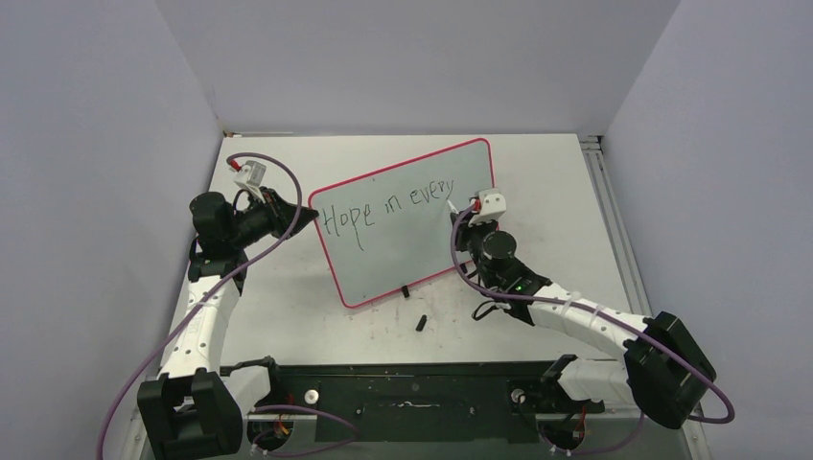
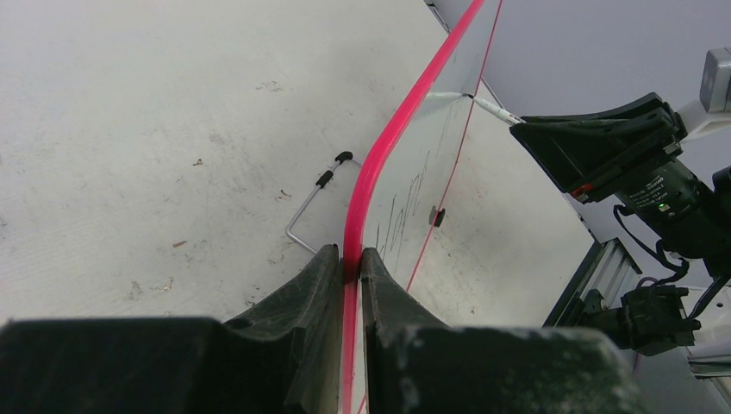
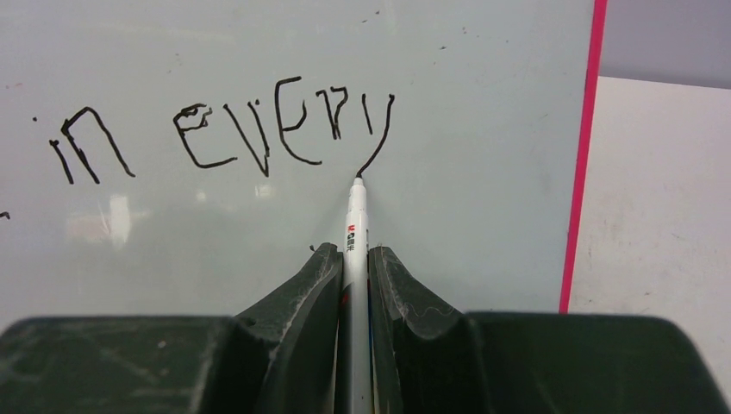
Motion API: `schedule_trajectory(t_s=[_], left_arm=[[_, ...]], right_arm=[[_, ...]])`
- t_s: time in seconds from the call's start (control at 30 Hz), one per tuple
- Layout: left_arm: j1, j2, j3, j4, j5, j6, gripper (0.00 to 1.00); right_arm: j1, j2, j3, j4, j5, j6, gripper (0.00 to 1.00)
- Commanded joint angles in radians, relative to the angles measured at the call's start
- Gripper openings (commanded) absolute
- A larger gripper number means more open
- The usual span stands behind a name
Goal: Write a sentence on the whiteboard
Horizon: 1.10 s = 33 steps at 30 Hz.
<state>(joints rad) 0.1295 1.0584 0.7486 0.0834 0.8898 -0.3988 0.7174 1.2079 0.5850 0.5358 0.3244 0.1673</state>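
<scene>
The right hand pinches the pen, tip at the y's tail just ahead, the left hand pinches the whiteboard rim, and the sentence reads "Hope in every", seemingly unfinished.

My left gripper pinches the whiteboard by its red rim. Farther along, I see a pen touching its face.

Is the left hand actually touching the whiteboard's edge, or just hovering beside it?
Touching. The left wrist view shows the left hand with both fingers pressed against the red rim of the whiteboard, with no gap on either side.
</scene>
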Motion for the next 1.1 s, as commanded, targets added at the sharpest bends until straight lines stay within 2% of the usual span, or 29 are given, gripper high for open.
schedule_trajectory(t_s=[0.0,0.27,0.7,1.07], left_arm=[[-0.011,-0.013,0.028,-0.024,0.015,0.014,0.0],[-0.011,-0.014,0.026,-0.024,0.015,0.013,0.0],[-0.011,-0.015,0.025,-0.029,0.007,0.016,0.0],[-0.011,-0.02,0.024,-0.037,0.006,0.02,0.0]], right_arm=[[0.03,-0.02,-0.017,-0.014,-0.013,0.025,0.05],[0.085,-0.045,-0.017,-0.027,0.034,0.016,0.05],[0.089,-0.173,0.029,-0.123,0.074,-0.016,0.05],[-0.121,-0.195,0.08,-0.139,-0.153,-0.01,0.05]])
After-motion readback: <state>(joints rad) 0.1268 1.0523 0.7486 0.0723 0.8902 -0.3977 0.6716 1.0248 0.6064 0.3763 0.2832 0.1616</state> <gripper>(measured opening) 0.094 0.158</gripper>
